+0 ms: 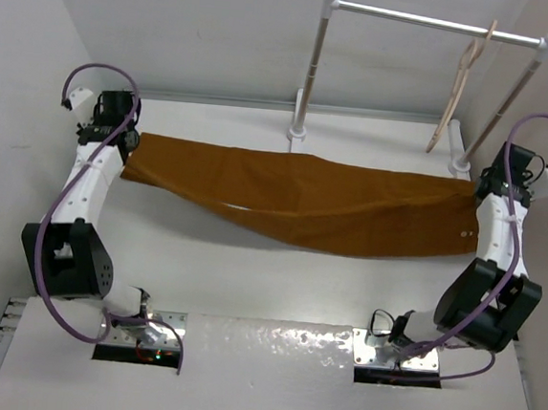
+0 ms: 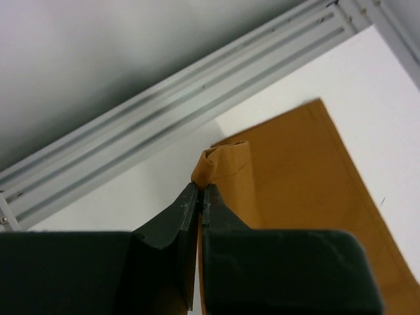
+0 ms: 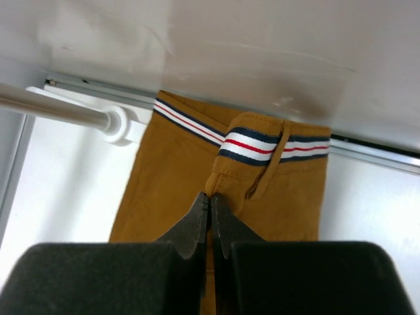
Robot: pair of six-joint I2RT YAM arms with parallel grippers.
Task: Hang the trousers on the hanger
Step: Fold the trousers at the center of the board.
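Nearest each wrist lens sit black fingers, closed tight. At the left gripper I see the jaws clenched on a bunched corner at one end of the trousers. At the right gripper they pinch the cloth just below the striped waistband. Between my arms the trousers span the table, sagging mid-length. The hanger hangs from the white rail at far right, clear of the trousers.

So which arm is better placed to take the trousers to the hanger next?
Probably right: the right gripper pinches the trousers close to the hanger; the left gripper holds the far end.
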